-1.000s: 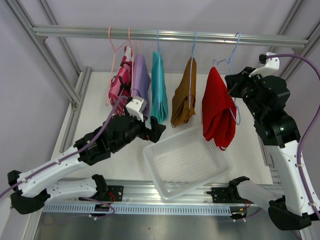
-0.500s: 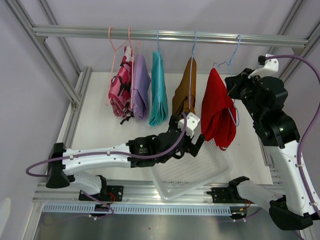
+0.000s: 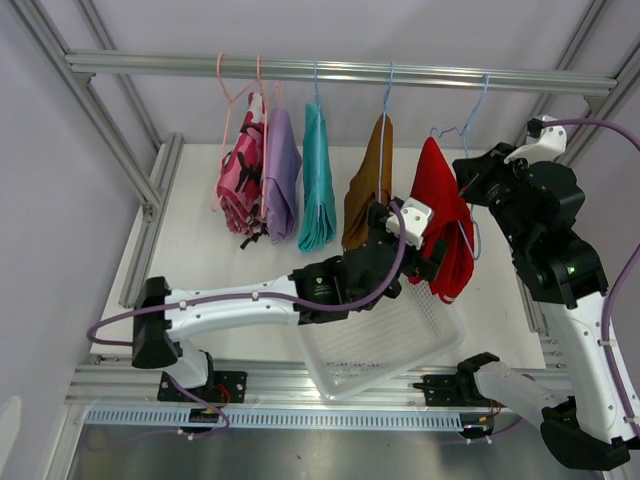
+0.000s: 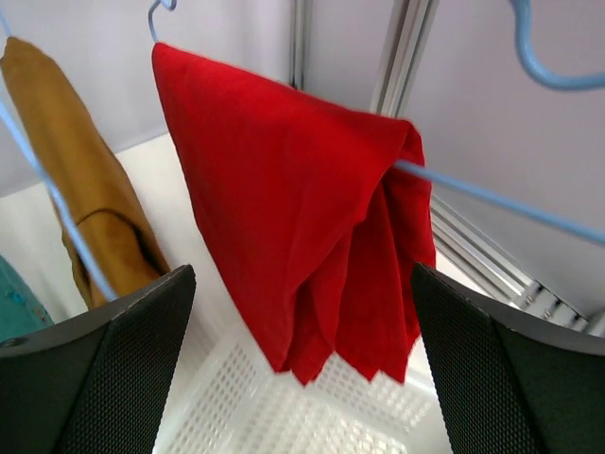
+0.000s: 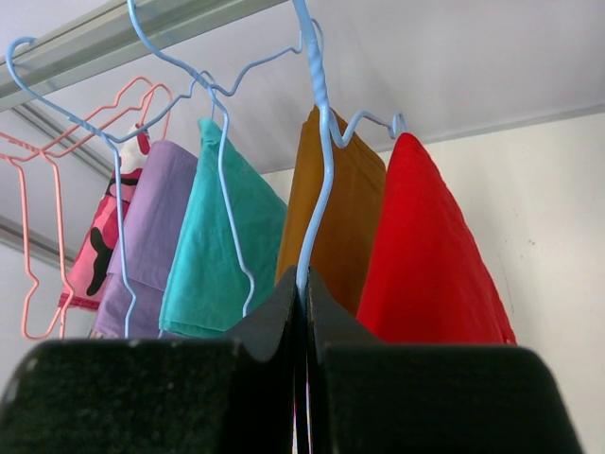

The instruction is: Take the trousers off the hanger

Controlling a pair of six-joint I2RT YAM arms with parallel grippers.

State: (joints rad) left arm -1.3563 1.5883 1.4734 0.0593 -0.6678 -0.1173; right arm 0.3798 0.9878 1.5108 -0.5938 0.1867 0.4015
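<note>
Left gripper (image 4: 301, 284) was spread as wide as it goes, and in its wrist view the red trousers (image 4: 284, 208) hung right in front of the gap between the two fingers (image 4: 104, 378). As far as I could see, neither pad was touching cloth yet. From the top camera the same gripper (image 3: 432, 258) sat up against the lower half of the red trousers (image 3: 437, 190), though that angle didn't show whether there was contact.

The red pair was folded over the bar of a blue hanger (image 4: 492, 199), and the wire poked out of the fold toward the left gripper's right finger. Below that gripper was the white basket (image 4: 284, 416). Off past its left finger hung the mustard-brown trousers (image 4: 85, 180).

Right gripper (image 5: 302, 293) was pinched shut on the blue hanger's wire, just under the neck, with the red trousers immediately to the right of its fingers and the mustard-brown pair right behind the wire. Further out to its left went the teal trousers (image 5: 217, 246), then the lilac trousers (image 5: 151, 236), then the pink camouflage trousers (image 5: 104, 246), each on its own hanger.

All five hung from the aluminium rail (image 3: 340, 70), above and in front of both grippers. From overhead, the right gripper (image 3: 465, 185) was up at the top edge of the red pair, above the left one.
</note>
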